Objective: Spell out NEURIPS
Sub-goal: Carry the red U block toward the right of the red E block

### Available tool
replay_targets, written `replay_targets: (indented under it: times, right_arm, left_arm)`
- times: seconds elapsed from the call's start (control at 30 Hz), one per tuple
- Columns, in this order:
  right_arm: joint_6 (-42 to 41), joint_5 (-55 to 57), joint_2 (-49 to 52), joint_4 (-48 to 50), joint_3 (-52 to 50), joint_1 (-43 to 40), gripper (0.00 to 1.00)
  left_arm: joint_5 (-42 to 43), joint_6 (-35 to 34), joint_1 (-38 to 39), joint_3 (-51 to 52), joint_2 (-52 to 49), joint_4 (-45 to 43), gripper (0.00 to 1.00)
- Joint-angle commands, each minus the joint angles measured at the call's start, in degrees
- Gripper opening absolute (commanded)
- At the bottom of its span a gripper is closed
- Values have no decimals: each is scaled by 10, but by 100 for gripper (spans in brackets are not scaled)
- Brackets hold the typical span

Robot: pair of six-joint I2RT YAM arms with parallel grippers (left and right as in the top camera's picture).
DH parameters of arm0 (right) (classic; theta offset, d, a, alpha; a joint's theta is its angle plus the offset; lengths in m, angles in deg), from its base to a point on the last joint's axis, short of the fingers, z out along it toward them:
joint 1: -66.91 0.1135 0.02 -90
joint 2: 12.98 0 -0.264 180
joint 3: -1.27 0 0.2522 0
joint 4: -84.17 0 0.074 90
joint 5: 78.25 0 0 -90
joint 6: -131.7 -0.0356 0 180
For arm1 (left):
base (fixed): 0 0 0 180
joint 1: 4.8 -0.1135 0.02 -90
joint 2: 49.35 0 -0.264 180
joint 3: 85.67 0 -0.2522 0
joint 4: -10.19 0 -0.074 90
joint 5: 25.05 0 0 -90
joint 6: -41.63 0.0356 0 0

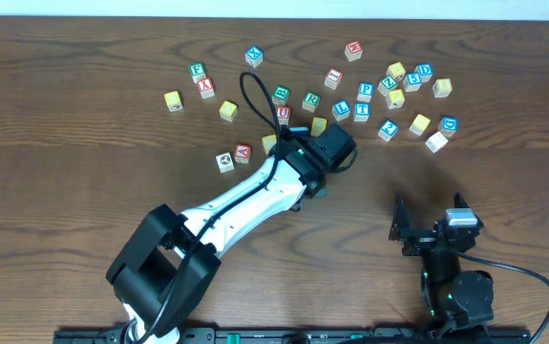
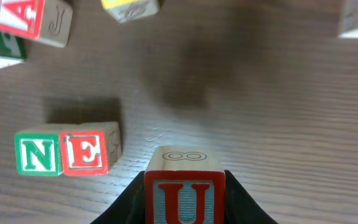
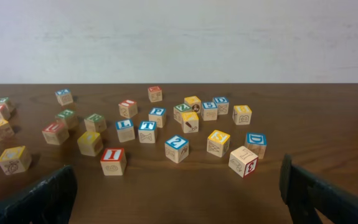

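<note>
Near front edge of tabletop, right side: right gripper, jaws spread, empty. Mid-table, left gripper pinches small wooden red-U cube by opposite side faces. Prob. light, rigid, slightly slick; flat sides = best hold. Beyond, green-N cube touches red-E cube. Other wooden letter cubes scatter twd far edge.

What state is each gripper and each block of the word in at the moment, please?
left gripper: shut on the U block.
right gripper: open, empty.
N block: on the table, touching the E block.
E block: on the table, right of N.
U block: held, not yet in the row.
I block: loose among scattered blocks.
</note>
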Motion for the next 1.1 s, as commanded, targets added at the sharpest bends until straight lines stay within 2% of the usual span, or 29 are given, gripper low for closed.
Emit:
replay_targets:
  times: [0.0,0.9,1.07]
  right_arm:
    - [-7,3,-1,-2,0,-4,99]
    - [-7,3,-1,-2,0,-4,99]
    - [-7,3,-1,-2,0,-4,99]
  left_arm:
    - [-16,-25,-2,12,-2,-4,10]
    - [-20,-24,-2,61,-2,-26,10]
    - [-20,-7,-2,62,-6,-34,10]
